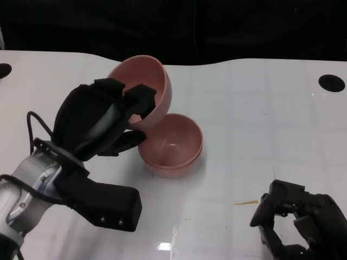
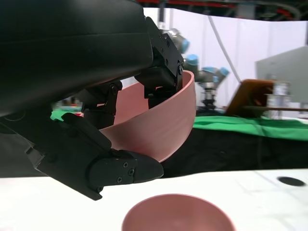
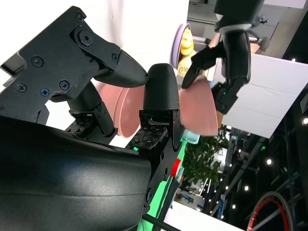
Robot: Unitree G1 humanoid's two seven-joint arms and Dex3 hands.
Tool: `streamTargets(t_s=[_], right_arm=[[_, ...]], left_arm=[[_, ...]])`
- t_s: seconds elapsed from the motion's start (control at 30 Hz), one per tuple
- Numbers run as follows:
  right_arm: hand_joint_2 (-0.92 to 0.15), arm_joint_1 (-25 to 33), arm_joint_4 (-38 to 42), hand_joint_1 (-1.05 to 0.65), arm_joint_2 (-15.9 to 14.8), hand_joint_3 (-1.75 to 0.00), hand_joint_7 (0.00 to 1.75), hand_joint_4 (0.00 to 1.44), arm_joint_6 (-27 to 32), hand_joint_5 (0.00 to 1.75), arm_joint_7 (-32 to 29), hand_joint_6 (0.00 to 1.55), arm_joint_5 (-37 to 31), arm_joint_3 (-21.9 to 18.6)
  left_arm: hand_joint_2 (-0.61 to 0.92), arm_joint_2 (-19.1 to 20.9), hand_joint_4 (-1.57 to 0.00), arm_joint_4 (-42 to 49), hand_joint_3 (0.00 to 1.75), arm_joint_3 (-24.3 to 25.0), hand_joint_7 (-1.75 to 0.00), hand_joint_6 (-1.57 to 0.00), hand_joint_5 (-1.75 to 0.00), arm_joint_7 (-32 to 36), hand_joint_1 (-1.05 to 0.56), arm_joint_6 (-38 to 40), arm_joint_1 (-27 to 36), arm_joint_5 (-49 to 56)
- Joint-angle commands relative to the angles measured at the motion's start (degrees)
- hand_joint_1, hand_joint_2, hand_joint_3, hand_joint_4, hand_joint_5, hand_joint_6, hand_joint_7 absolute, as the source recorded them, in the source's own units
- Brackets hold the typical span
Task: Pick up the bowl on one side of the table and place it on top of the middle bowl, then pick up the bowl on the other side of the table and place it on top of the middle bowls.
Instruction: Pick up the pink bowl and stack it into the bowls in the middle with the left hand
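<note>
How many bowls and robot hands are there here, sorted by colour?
Pink bowls: 3, one held tilted, two stacked on the table
Black hands: 2, left hand, right hand
Total: 5

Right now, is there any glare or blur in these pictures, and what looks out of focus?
Head view: a bright glare patch on the glossy table. Left wrist view: the held bowl is sharp, the lower bowl is soft, and the room behind is hazy. Right wrist view: the right robot hand is sharp close up, with washed-out white behind.
</note>
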Motion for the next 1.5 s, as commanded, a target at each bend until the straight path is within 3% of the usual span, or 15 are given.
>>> streamTargets(t_s=[0.03, 0.27, 0.53, 0.57, 0.63, 0.67, 0.73, 0.8, 0.83, 0.87, 0.93, 1.13, 1.5], right_arm=[[-0.42, 0.11, 0.14, -0.19, -0.04, -1.26, 1.42, 0.88, -0.33, 1.74, -0.04, 0.84, 0.09, -0.65], [-0.42, 0.34, -0.08, -0.19, 0.11, -1.26, 1.43, 0.87, -0.03, 1.74, -0.29, 0.85, -0.36, -0.61], [-0.41, 0.34, 0.33, -0.20, 0.53, -1.28, 1.43, 0.87, -0.93, 1.74, -0.31, 0.84, -0.93, -0.67], [-0.40, 0.32, 0.30, -0.20, 0.55, -1.28, 1.44, 0.87, -0.75, 1.75, -0.20, 0.84, -0.71, -0.67], [-0.40, 0.27, 0.28, -0.19, 0.57, -1.28, 1.44, 0.87, -0.52, 1.75, -0.08, 0.84, -0.44, -0.69], [-0.40, 0.24, 0.29, -0.19, 0.55, -1.28, 1.44, 0.87, -0.40, 1.75, -0.11, 0.84, -0.47, -0.74], [-0.40, 0.19, 0.32, -0.20, 0.52, -1.27, 1.44, 0.87, -0.29, 1.75, -0.16, 0.85, -0.55, -0.82], [-0.40, 0.18, 0.33, -0.20, 0.52, -1.27, 1.44, 0.87, -0.26, 1.75, -0.17, 0.85, -0.57, -0.84], [-0.40, 0.31, 0.01, -0.20, 0.50, -1.27, 1.44, 0.87, 0.07, 1.75, -0.25, 0.85, -0.57, -0.86], [-0.40, 0.40, -0.23, -0.20, 0.49, -1.27, 1.44, 0.87, 0.32, 1.75, -0.30, 0.84, -0.57, -0.88], [-0.41, 0.42, -0.35, -0.19, 0.55, -1.27, 1.44, 0.88, 0.35, 1.74, -0.30, 0.84, -0.47, -0.90], [-0.40, 0.22, -0.09, -0.20, 0.59, -1.26, 1.44, 0.88, -0.03, 1.74, -0.39, 0.84, -0.84, -1.04], [-0.41, 0.08, 0.64, -0.20, 0.53, -1.25, 1.44, 0.88, -0.56, 1.75, -0.21, 0.84, -0.90, -1.27]], left_arm=[[0.63, 0.37, -0.88, 3.80, 0.85, -1.24, -1.75, -0.68, -1.75, -1.64, -0.28, -3.89, -2.50, -0.82], [0.64, -1.93, -0.88, 9.68, 0.79, -3.44, -1.75, -0.69, -1.75, -4.83, -0.28, -6.07, -5.84, -0.63], [0.68, -4.04, -0.88, 16.72, 0.70, -7.88, -1.75, -0.70, -1.75, -3.99, -0.26, -6.63, -9.34, 3.11], [0.73, -4.59, -0.87, 18.16, 0.55, -8.44, -1.59, -0.74, -1.75, -3.57, -0.29, -6.73, -9.74, 3.35], [0.79, -5.40, -0.86, 20.29, 0.41, -9.13, -1.50, -0.75, -1.75, -2.99, -0.29, -6.91, -10.35, 3.57], [0.80, -6.13, -0.82, 21.57, 0.38, -9.21, -1.39, -0.73, -1.64, -4.64, -0.29, -6.19, -10.54, 2.82], [0.89, -6.96, -0.76, 23.10, 0.22, -9.27, -0.72, -0.82, -1.16, -6.73, -0.28, -5.33, -10.84, 1.89], [0.91, -7.21, -0.76, 23.59, 0.17, -9.20, -0.55, -0.86, -1.05, -7.28, -0.28, -5.21, -10.98, 1.70], [0.92, -7.42, -0.75, 22.99, 0.17, -10.02, -0.52, -0.87, -1.03, -10.77, -0.28, -1.65, -10.87, 2.97], [0.92, -7.54, -0.41, 22.40, 0.14, -10.68, -0.26, -0.55, -0.69, -13.49, -0.43, 1.17, -10.76, 3.86], [0.92, -7.69, -0.22, 20.76, 0.15, -11.89, -0.06, -0.36, -0.33, -18.02, -0.58, 6.13, -10.31, 5.22], [0.92, -7.29, -0.01, 16.95, 0.38, -12.93, 0.00, -0.13, -0.16, -19.88, -0.82, 11.43, -8.31, 6.09], [0.92, -4.67, -0.02, 5.93, 0.39, -10.22, 0.00, -0.08, -0.01, -15.38, -0.87, 13.44, -2.35, 5.22]])
